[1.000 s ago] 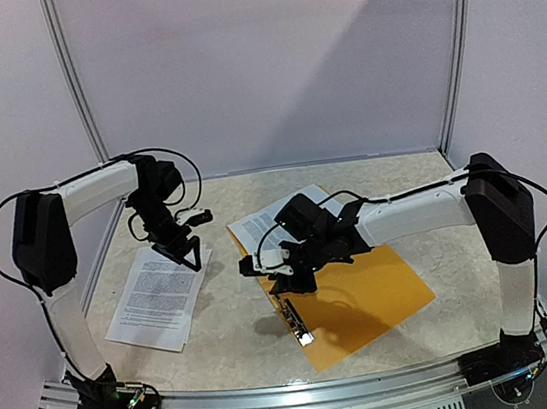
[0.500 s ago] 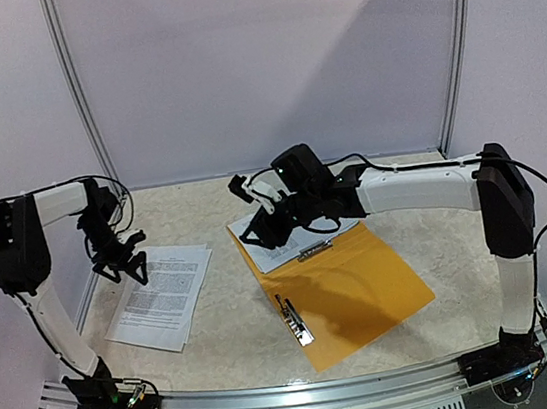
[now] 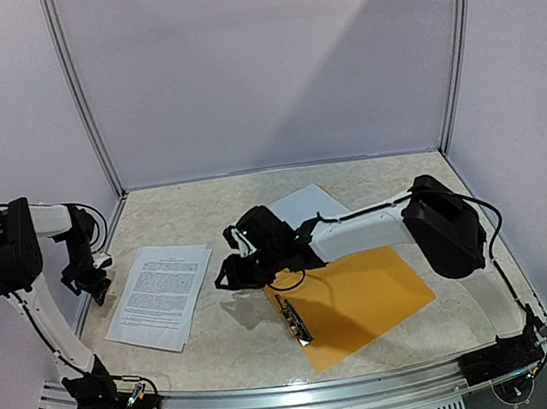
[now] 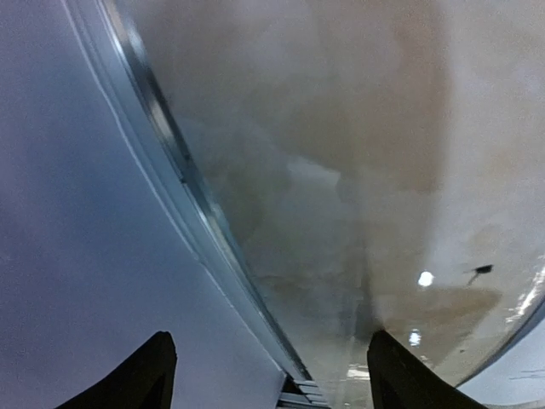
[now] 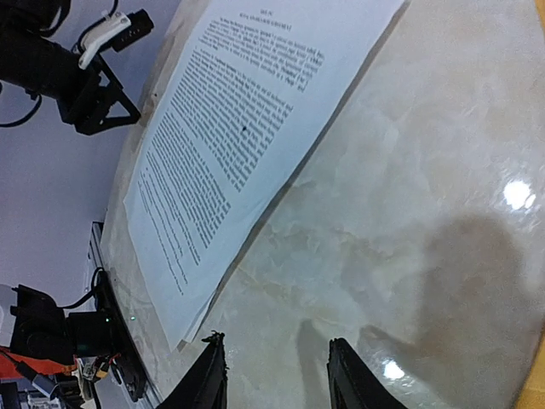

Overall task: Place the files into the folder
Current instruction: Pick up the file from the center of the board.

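Note:
The files (image 3: 160, 296) lie as a stack of printed white sheets on the table's left side; they also show in the right wrist view (image 5: 230, 145). The orange-yellow folder (image 3: 367, 298) lies flat at centre right, with its metal clip (image 3: 295, 321) at its left edge. A white sheet (image 3: 304, 203) shows behind the right arm. My right gripper (image 3: 222, 276) is low over bare table between the files and the folder, open and empty (image 5: 277, 379). My left gripper (image 3: 89, 279) is by the left wall, left of the files, open and empty (image 4: 272, 383).
The left wall and its metal rail (image 4: 183, 183) run close by the left gripper. The left arm's wrist (image 5: 85, 81) shows beyond the files. The marbled tabletop (image 3: 221, 342) meets the front rail (image 3: 299, 398). Walls enclose the back and both sides.
The left arm has pulled back from over the files to the left wall. The right arm has swung from above the folder's back down to the table left of the folder.

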Robot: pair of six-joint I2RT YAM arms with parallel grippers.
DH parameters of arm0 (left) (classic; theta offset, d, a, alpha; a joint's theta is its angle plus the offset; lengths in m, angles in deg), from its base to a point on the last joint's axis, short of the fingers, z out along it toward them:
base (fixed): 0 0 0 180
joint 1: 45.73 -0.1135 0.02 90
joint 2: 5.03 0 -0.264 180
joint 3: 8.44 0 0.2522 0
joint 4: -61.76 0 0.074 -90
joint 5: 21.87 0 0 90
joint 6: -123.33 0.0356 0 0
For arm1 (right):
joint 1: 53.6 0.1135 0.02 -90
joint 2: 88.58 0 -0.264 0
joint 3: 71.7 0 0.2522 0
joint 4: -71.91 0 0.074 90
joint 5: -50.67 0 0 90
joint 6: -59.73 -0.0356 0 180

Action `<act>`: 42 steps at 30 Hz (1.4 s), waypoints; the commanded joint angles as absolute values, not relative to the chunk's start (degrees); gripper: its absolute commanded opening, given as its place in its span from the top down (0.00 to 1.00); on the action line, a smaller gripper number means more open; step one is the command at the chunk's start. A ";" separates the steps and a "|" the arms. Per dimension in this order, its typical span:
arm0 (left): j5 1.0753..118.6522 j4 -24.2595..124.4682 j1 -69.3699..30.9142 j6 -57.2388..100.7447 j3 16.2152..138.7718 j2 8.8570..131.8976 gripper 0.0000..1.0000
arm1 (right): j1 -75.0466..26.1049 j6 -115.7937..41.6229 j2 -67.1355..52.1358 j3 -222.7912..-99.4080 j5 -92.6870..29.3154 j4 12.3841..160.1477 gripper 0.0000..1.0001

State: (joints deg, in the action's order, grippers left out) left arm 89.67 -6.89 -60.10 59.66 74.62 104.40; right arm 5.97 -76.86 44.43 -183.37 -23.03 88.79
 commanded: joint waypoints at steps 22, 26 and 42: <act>102.08 7.33 -31.03 69.94 57.09 101.04 0.18 | 7.65 -101.29 55.91 -187.85 -27.48 77.75 0.58; 101.83 6.10 -29.59 68.42 57.94 103.70 0.18 | 7.65 -105.92 57.70 -188.57 -28.47 75.20 0.57; 100.36 4.81 -26.34 66.03 57.57 105.67 0.18 | 7.79 -112.00 64.01 -195.23 -28.93 67.97 0.59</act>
